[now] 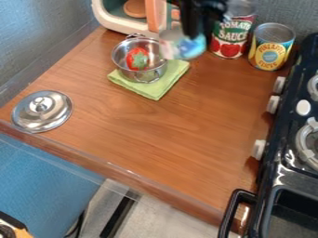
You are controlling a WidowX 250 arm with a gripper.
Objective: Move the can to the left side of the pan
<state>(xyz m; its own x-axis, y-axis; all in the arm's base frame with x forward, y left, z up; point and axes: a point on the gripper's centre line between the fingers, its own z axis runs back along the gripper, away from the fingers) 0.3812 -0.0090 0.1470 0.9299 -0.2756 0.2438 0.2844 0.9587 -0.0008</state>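
Note:
At the top of the view my gripper [195,31] is shut on a small blue and white can [186,46], which looks blurred and tilted. The can is just right of the metal pan [150,76], near its rim and partly over the green cloth's upper right; whether it touches the pan, I cannot tell. A red toy strawberry with a green top [137,59] lies inside the pan. The pan stands on the folded green cloth [154,91].
A metal lid [42,111] lies at the counter's left. Behind the pan is a toy oven [118,17]. A tomato sauce can [229,39] and a yellow pineapple can [271,47] stand at the back right. The black stove [282,174] borders the right side.

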